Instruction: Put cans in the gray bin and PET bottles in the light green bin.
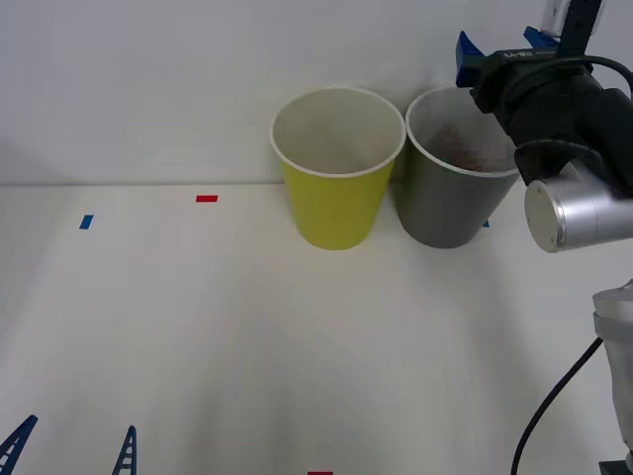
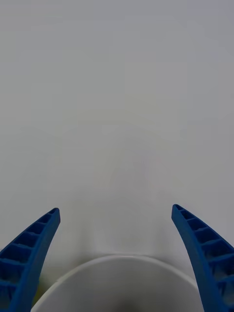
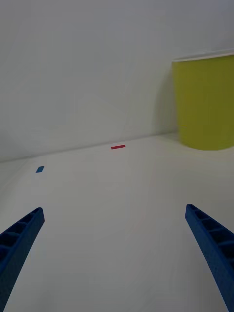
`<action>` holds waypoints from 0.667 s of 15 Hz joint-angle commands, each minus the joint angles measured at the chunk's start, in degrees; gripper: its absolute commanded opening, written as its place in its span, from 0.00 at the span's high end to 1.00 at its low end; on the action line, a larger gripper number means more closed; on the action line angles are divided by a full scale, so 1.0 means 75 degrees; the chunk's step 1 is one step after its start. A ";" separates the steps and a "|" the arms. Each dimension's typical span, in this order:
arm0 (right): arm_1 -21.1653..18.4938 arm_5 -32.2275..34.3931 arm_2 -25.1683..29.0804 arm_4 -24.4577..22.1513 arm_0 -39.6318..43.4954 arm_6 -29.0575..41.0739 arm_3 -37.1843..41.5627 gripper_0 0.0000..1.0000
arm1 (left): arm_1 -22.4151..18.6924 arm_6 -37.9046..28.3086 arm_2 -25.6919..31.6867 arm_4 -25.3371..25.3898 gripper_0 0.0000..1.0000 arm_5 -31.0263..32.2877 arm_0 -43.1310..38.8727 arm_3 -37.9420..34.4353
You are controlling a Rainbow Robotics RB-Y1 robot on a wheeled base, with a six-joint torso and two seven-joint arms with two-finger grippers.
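Up front, the overhead camera shows two large tapered round bins standing side by side at the far edge of the white table (image 1: 198, 327), against a pale wall. The yellow-green bin with the white rim (image 1: 336, 203) is on the left, and the dark gray bin with the pale rim (image 1: 450, 203) is just beside it on the right, their rims almost touching. Inside the gray bin a faint reddish blur lies near the bottom; it may be the small red can, but I cannot tell for certain. The right arm, black and silver, reaches over the gray bin's right rim, with the right gripper (image 1: 504, 45) above the bin's far edge, its blue fingertips sticking out on either side of the black wrist. A small red tape mark (image 1: 206, 198) and a small blue tape mark (image 1: 86, 222) sit on the table to the left of the bins. The left gripper's blue fingertips (image 1: 20, 440) peek in at the lower left corner, well above the table and well apart from the bins.

From the right wrist, the right gripper (image 2: 115, 214) has its ribbed blue fingers spread wide with nothing between them, and the gray bin's pale rim (image 2: 122, 261) curves just under them.

From the left wrist, the left gripper (image 3: 114, 214) is likewise spread and empty over bare table, with the yellow-green bin (image 3: 207, 102) ahead and the red mark (image 3: 118, 146) and blue mark (image 3: 40, 169) beyond.
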State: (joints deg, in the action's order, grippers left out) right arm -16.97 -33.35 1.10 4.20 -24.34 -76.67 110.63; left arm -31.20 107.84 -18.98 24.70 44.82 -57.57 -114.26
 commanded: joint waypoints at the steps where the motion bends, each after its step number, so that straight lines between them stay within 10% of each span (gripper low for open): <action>1: 0.0013 0.0052 -0.0006 0.0003 -0.0012 -0.0031 0.0004 0.25 | 0.0000 0.0000 0.0000 0.0000 0.00 0.0000 0.0000 0.0000; 7: 0.0095 0.0087 -0.0006 0.0003 -0.0012 -0.0078 0.0004 0.25 | 0.0000 0.0000 0.0000 0.0000 0.00 0.0000 0.0000 0.0000; 10: 0.0095 0.0087 0.0018 0.0014 -0.0012 -0.0078 0.0004 0.04 | 0.0000 0.0000 0.0000 0.0000 0.00 0.0000 0.0000 0.0000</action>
State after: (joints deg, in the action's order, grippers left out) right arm -16.27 -32.69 1.13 4.23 -24.41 -77.31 110.64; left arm -31.20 107.84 -18.98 24.70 44.82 -57.57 -114.26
